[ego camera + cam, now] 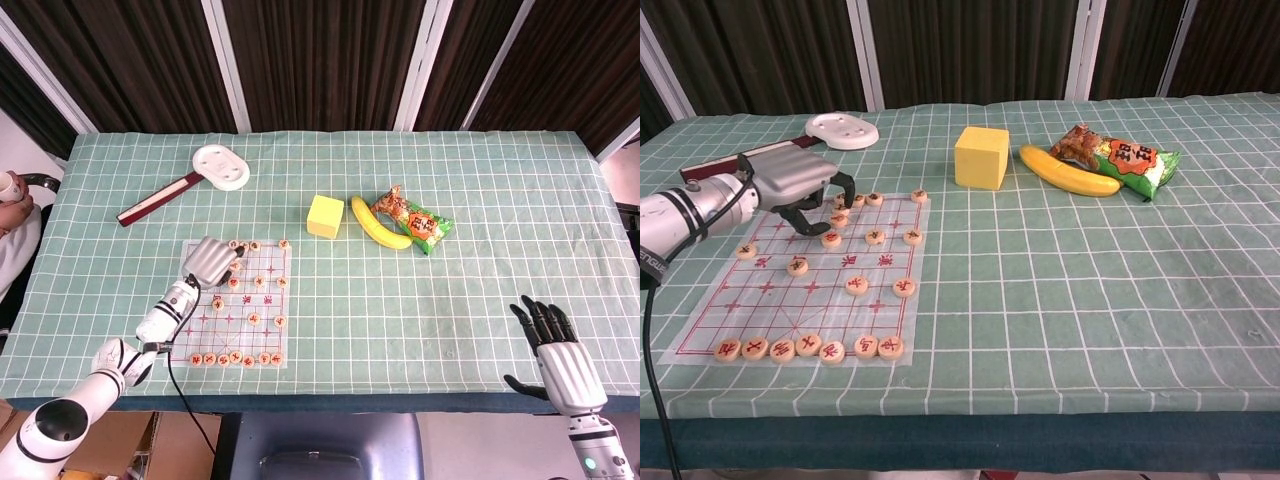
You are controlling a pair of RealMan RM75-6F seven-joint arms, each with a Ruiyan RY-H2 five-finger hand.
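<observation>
Left hand (800, 185) sits over the far-left corner of the translucent plastic chess board sheet with red grid lines (800, 285), fingers curled downward over a cluster of round wooden chess pieces with red and black characters (840, 215). Whether it actually pinches a piece: cannot tell, the fingertips hide the contact. In the head view the same left hand (210, 260) covers the board's top-left area.

More pieces lie scattered mid-board, and a row lines the near edge (805, 348).

Right hand (562, 355) is at the near-right edge of the green checked tabletop cloth (480, 280), fingers spread apart, holding nothing, well apart from everything else.

Beyond the board: yellow foam cube (981, 157), yellow banana (1068, 171) just beside a green snack bag (1120, 155), touching or nearly so. White oval plastic disc (841, 129) at far left, with a dark red flat stick (158, 199) running from it.
</observation>
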